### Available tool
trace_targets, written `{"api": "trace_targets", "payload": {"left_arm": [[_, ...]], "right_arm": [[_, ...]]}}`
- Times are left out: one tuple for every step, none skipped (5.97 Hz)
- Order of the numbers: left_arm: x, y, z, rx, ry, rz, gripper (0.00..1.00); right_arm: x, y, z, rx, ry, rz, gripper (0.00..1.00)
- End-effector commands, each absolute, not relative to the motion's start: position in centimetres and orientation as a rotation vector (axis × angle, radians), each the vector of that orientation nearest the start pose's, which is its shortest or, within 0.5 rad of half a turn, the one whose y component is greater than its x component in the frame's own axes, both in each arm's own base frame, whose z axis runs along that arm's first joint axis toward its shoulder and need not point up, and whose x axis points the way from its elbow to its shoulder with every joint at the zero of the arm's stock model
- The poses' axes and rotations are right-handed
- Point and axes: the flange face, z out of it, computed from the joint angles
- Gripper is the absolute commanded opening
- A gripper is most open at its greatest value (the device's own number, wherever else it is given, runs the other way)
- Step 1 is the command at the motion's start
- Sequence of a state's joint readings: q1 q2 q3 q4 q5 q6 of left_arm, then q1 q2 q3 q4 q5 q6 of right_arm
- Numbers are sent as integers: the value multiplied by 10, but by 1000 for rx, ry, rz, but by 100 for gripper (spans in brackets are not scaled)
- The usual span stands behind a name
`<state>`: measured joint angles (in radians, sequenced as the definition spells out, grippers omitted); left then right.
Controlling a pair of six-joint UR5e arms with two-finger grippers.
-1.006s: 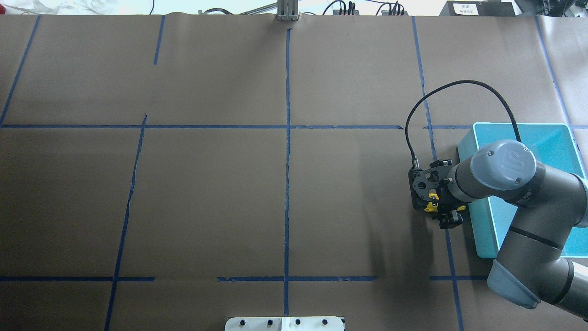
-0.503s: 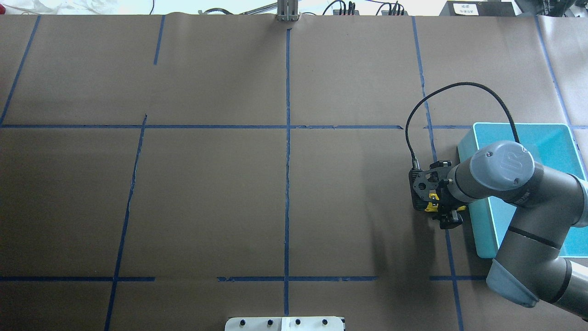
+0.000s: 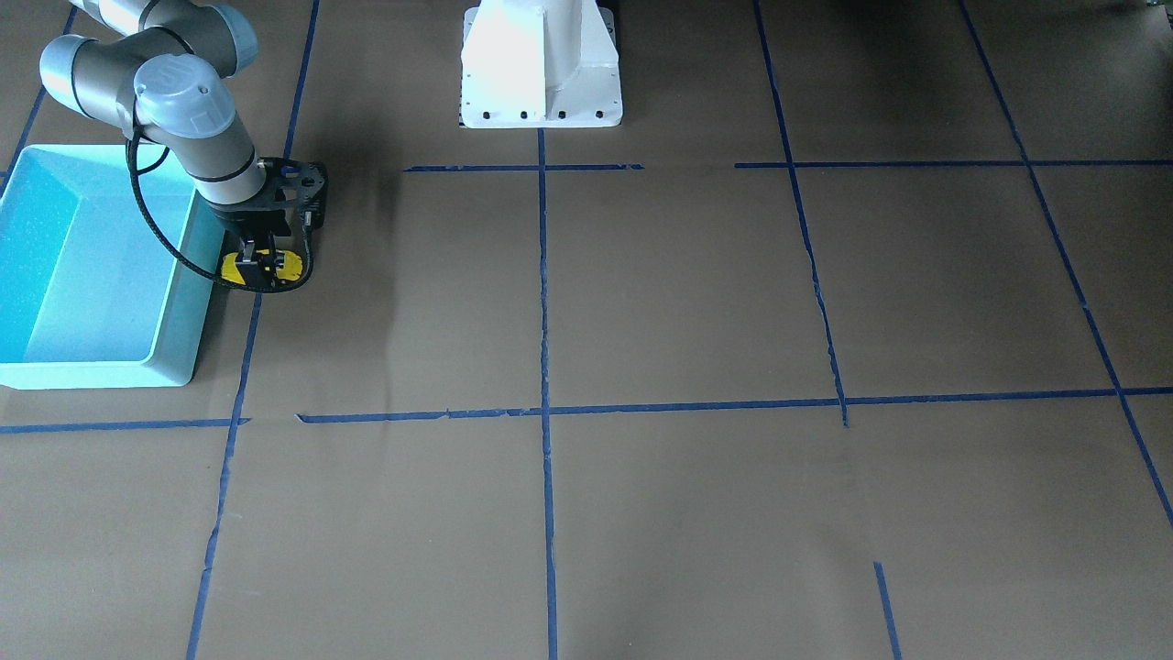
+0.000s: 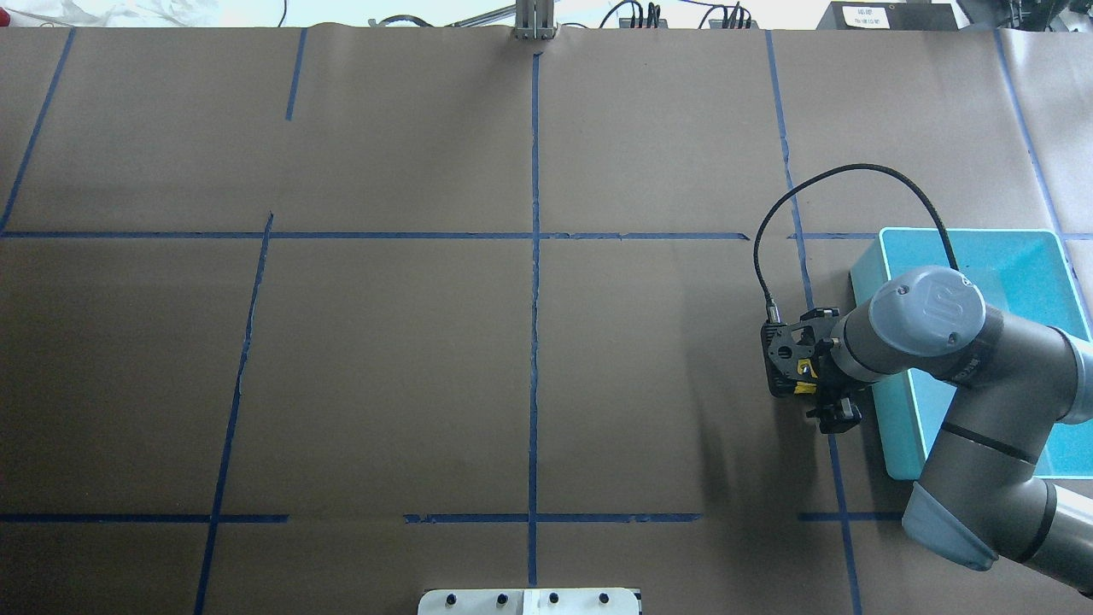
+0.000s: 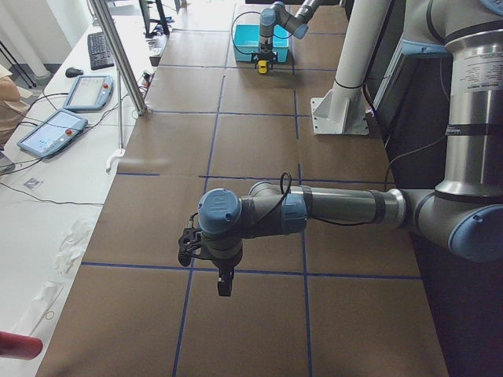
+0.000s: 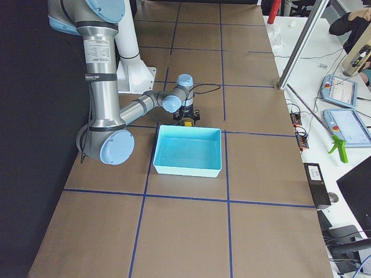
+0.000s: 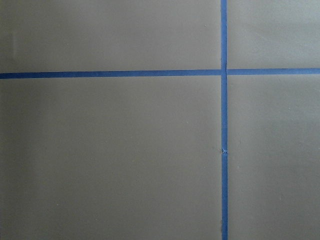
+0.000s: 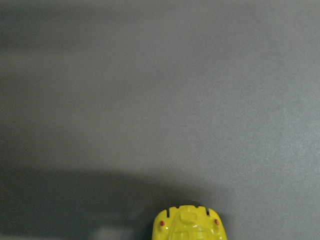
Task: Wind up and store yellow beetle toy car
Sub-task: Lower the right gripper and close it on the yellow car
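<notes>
The yellow beetle toy car (image 3: pixel 286 267) is low at the table, just beside the turquoise bin's (image 3: pixel 179 302) outer wall. My right gripper (image 3: pixel 259 268) points down and straddles it, with its fingers open around the car's sides. From overhead only slivers of the car (image 4: pixel 803 389) show under the right gripper (image 4: pixel 821 376). In the right wrist view the car's end (image 8: pixel 190 226) fills the bottom edge over bare paper. My left gripper (image 5: pixel 224 284) hangs above the table far from the car; I cannot tell if it is open or shut.
The turquoise bin (image 4: pixel 897 427) has nothing in it and stands at the table's right edge. Brown paper with blue tape lines (image 4: pixel 534 282) covers the table. The white robot base (image 3: pixel 541 64) stands at the robot's edge of the table.
My right wrist has shifted slightly toward the robot's side and its cable loop has dropped lower. Less of the yellow car shows from overhead.
</notes>
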<state>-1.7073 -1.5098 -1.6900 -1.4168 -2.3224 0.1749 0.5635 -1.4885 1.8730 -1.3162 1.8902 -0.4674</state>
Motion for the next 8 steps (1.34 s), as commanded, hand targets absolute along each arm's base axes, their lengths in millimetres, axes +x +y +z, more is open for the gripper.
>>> {"api": "trace_targets", "payload": {"left_arm": [[-127,-445,645,29,756,3,100],[-127,-445,645,29,754,3,100],[-127,-445,645,29,754,3,100],[-127,-445,645,29,754,3,100],[-127,-445,645,29,754,3,100],[-127,-445,645,30,754,3,100],[-127,-445,645,30,754,3,100],[-127,-445,645,30,754,3,100]], "right_arm": [[-396,-374,459,581,-522,-1505,100],[-391,-375,463,574,-521,-1497,100],[-386,-379,463,571,-532,-1488,100],[-381,-379,469,562,-528,-1489,100],[-382,-379,471,558,-527,-1491,85],[-383,-379,472,554,-529,-1490,29],[-380,-379,463,572,-534,-1487,3],[-376,-379,456,580,-573,-1491,1]]}}
